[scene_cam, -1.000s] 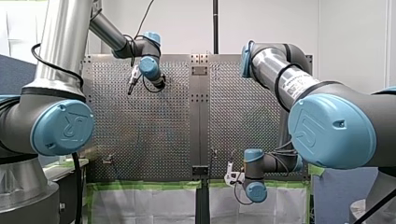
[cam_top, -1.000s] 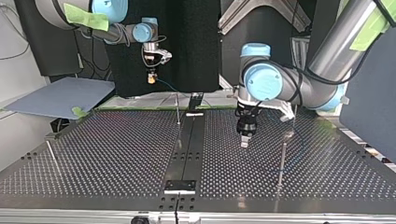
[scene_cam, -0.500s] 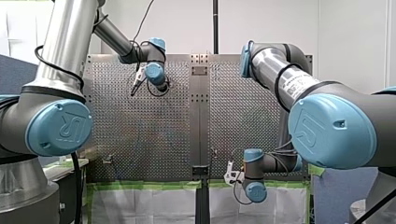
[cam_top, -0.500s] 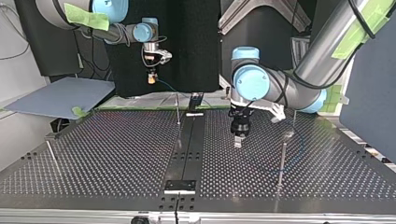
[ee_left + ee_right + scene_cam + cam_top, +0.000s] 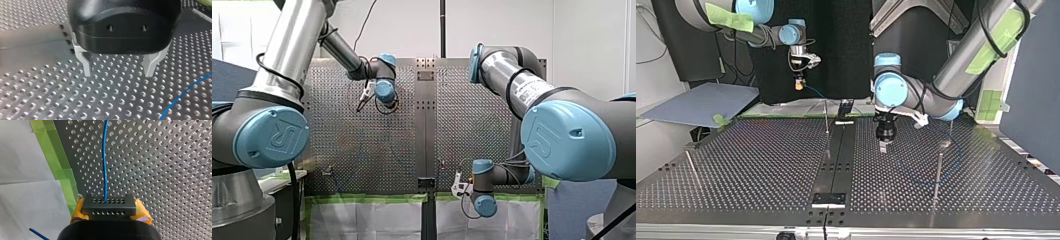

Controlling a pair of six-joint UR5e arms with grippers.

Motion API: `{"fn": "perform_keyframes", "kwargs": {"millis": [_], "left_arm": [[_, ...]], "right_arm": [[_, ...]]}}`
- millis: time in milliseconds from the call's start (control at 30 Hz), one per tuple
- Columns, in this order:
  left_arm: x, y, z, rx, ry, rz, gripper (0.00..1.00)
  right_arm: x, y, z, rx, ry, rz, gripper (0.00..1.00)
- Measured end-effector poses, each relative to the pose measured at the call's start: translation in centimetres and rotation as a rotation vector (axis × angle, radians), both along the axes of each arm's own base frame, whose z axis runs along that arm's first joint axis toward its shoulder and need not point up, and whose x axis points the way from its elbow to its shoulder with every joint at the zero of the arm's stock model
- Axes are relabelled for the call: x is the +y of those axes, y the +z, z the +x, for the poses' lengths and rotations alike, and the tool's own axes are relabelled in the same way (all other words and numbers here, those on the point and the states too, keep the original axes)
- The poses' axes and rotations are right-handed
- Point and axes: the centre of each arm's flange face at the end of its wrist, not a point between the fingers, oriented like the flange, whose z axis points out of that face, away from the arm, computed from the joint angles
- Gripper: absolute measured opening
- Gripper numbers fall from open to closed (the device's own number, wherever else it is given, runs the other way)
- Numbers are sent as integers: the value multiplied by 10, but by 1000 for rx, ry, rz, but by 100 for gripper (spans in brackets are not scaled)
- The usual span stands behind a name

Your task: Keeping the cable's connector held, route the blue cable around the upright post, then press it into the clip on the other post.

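Travel is the change: my left gripper point(image 5: 883, 146), metal fingers spread wide and empty, has slid toward the top view's left since a second ago, away from the upright post point(image 5: 938, 170). The blue cable point(image 5: 183, 97) lies ungrasped just beside it, so routing looks unstarted. My right gripper point(image 5: 110, 211) stays clamped on the connector point(image 5: 109, 206), far left.

The connector point(image 5: 109, 206), a dark grey block with two rows of small holes, is sitting clamped between the yellow pads point(image 5: 143, 213) of my right gripper point(image 5: 110, 210). The blue cable point(image 5: 104, 170) is leaving the connector's front face and running ahead over the perforated table point(image 5: 160, 170), bending slightly. In the top view's right half, a faint blue stretch of it is lying flat near a thin upright post point(image 5: 938, 172). Whether it is going round that post cannot be told. A second thin post point(image 5: 826, 117) is standing at upper centre.
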Motion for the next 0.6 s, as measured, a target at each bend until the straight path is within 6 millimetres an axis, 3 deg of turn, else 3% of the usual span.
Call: {"fn": "perform_keyframes", "kwargs": {"millis": [367,600], "left_arm": [[-2,-22,15,14,2,6,100],[7,-23,27,20,44,30,100]], "right_arm": [[1,0,0,0,1,1,0],[0,0,1,-1,2,-1,0]]}}
